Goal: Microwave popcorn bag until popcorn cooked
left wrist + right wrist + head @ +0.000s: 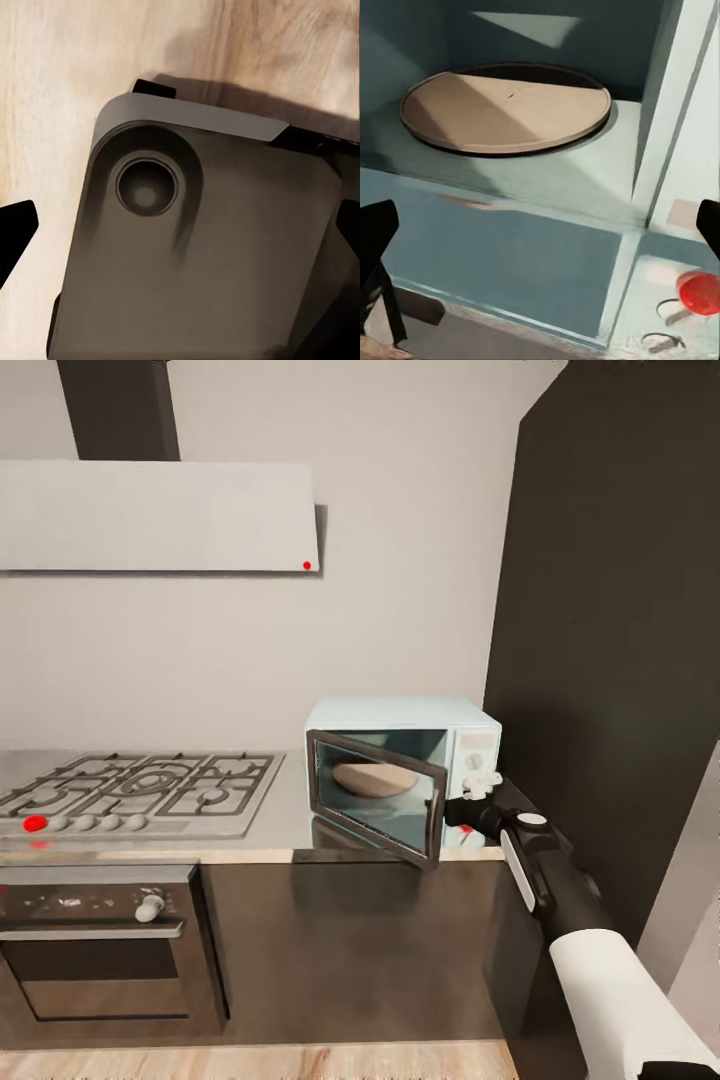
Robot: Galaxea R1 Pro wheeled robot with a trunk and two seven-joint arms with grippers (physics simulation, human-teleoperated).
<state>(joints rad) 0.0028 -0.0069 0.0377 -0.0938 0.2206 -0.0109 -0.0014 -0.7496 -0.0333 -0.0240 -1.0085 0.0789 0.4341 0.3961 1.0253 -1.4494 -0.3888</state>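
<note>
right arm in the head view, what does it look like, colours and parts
The right arm has a white lower segment, then a black section with a white stripe and a round white cap. Its gripper end is mostly black. In the right wrist view the fingertips look black.

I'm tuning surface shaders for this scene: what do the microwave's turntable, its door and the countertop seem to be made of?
The turntable looks like matte tan wood or ceramic, with flat, dull shading. The microwave door seems to be see-through glass in a black frame. The countertop looks like polished grey steel, faintly mirroring the door.
</note>
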